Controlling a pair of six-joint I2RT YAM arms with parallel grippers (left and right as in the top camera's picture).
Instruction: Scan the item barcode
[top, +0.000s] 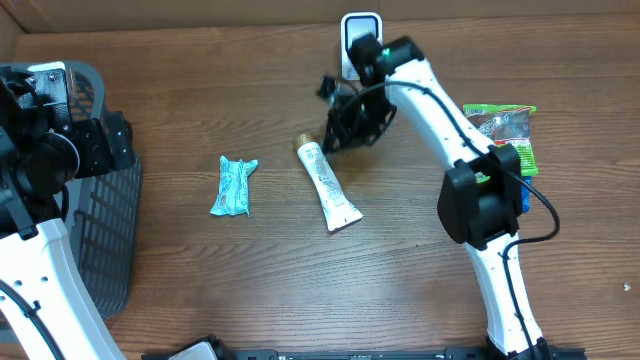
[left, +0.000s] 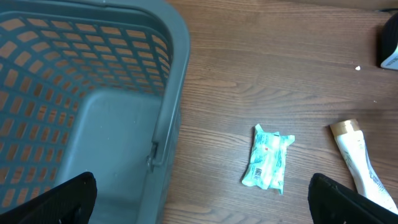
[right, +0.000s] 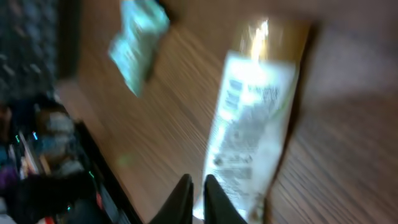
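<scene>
Overhead, the white tube (top: 328, 185) with a gold cap lies flat on the table (top: 300, 290); the right gripper (right: 198, 190) hovers over its cap end, fingers pinched together on nothing

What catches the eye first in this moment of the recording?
A white squeeze tube with a gold cap lies in the middle of the brown wooden table, the right arm's black tool shut close by it. To its left lies a crinkled teal packet, and a grey plastic mesh basket fills the far left edge.
</scene>
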